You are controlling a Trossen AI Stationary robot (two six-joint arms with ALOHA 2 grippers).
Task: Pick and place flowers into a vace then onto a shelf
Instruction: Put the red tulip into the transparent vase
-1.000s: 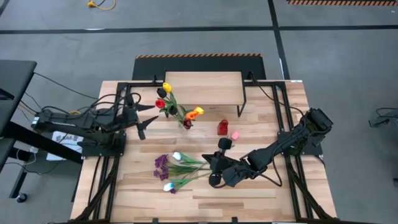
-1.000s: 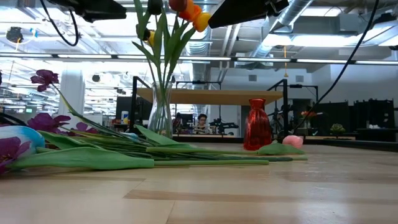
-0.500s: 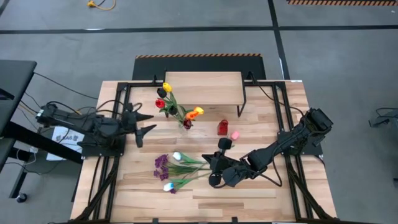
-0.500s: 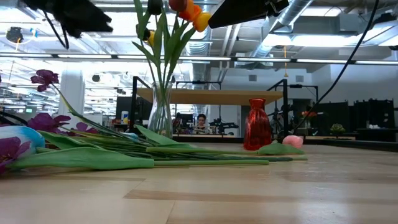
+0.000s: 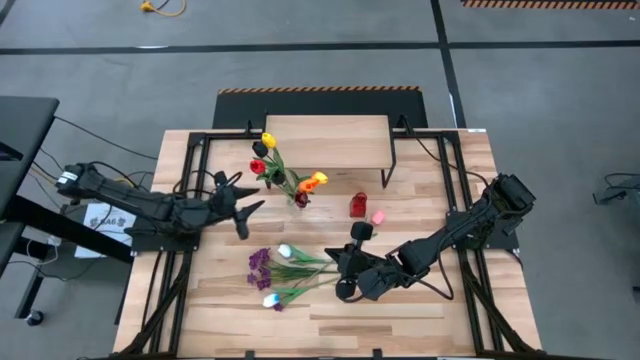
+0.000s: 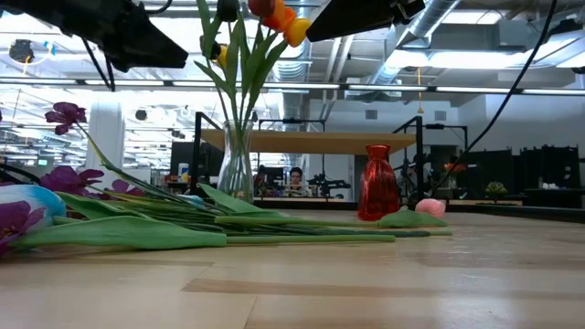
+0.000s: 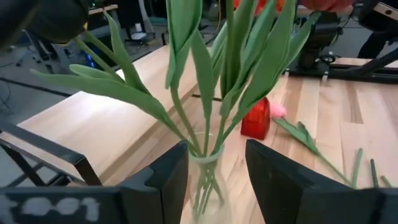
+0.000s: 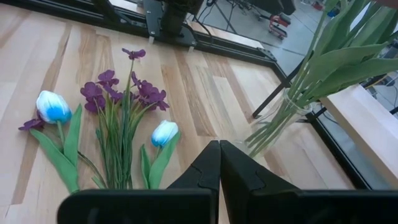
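With several tulips already standing in the glass vase [image 5: 297,196], the left gripper [image 7: 214,180] faces it from nine o'clock, fingers apart either side, gripping nothing. Loose flowers [image 5: 283,270] lie near six o'clock by the closed right gripper [image 5: 345,262]; I'd guess the vase's lift to the shelf [image 5: 326,141] at twelve needs a firm squeeze first.

left arm [image 5: 140,207]: matte black, slim jointed links, black cables along its length
right arm [image 5: 455,235]: matte black, bulky boxy joint at the shoulder end, thick rounded wrist
left fingers [image 7: 163,180]: dark, flat, blocky plates with angled edges
right fingers [image 8: 208,171]: dark, tapered, with stepped interlocking inner edges
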